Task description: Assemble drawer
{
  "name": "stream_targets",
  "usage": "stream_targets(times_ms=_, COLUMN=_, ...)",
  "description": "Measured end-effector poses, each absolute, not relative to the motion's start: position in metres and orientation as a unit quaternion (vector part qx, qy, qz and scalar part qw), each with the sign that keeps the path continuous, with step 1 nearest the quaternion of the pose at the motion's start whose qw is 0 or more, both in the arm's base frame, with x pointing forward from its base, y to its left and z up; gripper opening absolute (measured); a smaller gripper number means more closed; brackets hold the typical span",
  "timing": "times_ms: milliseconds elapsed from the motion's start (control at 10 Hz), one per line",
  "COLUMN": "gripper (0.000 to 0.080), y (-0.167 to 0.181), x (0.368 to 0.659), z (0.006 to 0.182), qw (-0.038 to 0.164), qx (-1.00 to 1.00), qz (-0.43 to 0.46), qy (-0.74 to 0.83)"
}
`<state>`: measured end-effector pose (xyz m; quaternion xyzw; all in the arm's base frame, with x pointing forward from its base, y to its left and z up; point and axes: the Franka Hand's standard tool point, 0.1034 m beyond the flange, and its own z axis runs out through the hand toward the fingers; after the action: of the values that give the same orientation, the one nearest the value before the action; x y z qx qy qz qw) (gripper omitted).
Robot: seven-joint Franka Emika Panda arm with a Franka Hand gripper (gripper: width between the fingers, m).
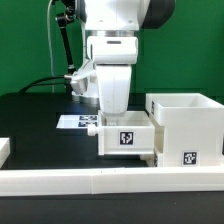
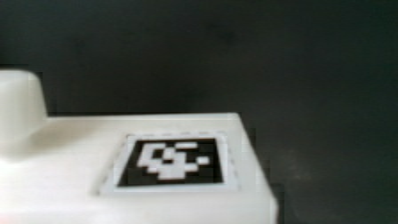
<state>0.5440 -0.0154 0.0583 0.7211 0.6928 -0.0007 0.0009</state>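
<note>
A small white box tray (image 1: 128, 138) with a black-and-white tag on its front is held in my gripper, against the left side of the large cube-like casing (image 1: 186, 122), which is open at the top and tagged low on its front. My gripper (image 1: 108, 116) hangs straight down over the tray's left part. Its fingertips are at the tray's rim, nearly shut on it. The wrist view shows a white tagged surface (image 2: 175, 160) very close up, with a white block (image 2: 18, 98) beside it. No fingers show there.
The long low white rail (image 1: 100, 181) runs along the front of the table. The marker board (image 1: 76, 122) lies flat behind the tray. Another white piece (image 1: 4, 149) shows at the exterior view's left edge. Black cables hang at the back.
</note>
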Motion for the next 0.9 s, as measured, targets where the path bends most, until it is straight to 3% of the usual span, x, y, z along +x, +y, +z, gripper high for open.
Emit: stream_targets(times_ms=900, gripper=0.0042, y=-0.003, x=0.541, z=0.058, qw=-0.003, qx=0.710, qz=-0.007, qy=0.705)
